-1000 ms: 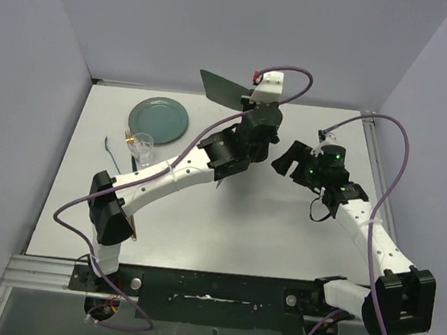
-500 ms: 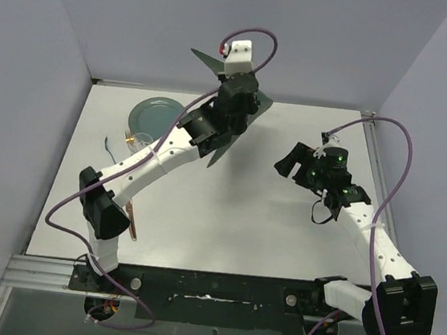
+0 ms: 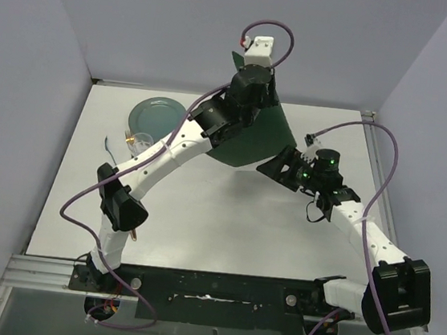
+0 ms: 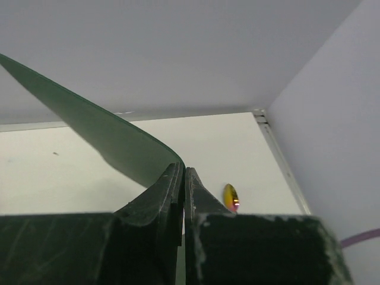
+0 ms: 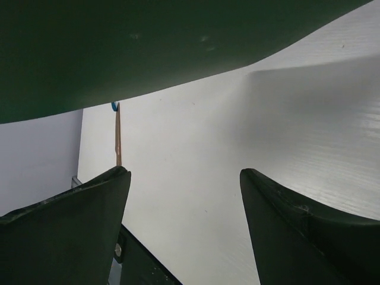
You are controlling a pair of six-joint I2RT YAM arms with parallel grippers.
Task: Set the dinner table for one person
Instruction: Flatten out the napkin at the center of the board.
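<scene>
1. The left tool [image 4: 183, 178] is clamped tight on one edge of the mat [image 3: 263, 136] and holds it up in the air over the far middle of the bench [image 3: 225, 224].
2. A second ago the mat sat high and nearly edge-on near the back wall. Then it swung left. Now it hangs spread out as a broad green sheet, sloping down to the right.
3. The right tool [image 5: 184, 178] has moved in towards the mat. Its jaws are wide apart with nothing between them, and the mat's lower edge hangs just above and ahead of its fingers.
4. In the top view the mat's low corner is right beside the right tool. I cannot tell whether they touch.
5. The mat rests nowhere on the bench yet, so the first piece of the setting is not laid.
6. The plate [image 3: 158, 118] and glass [image 3: 141, 146] wait at the far left of the bench, well apart from the mat.
7. This looks like a two-arm spread: the right tool probably needs to catch the free edge so the mat goes down flat.
8. The risk is that the bendy sheet folds or slips past the open jaws.
</scene>
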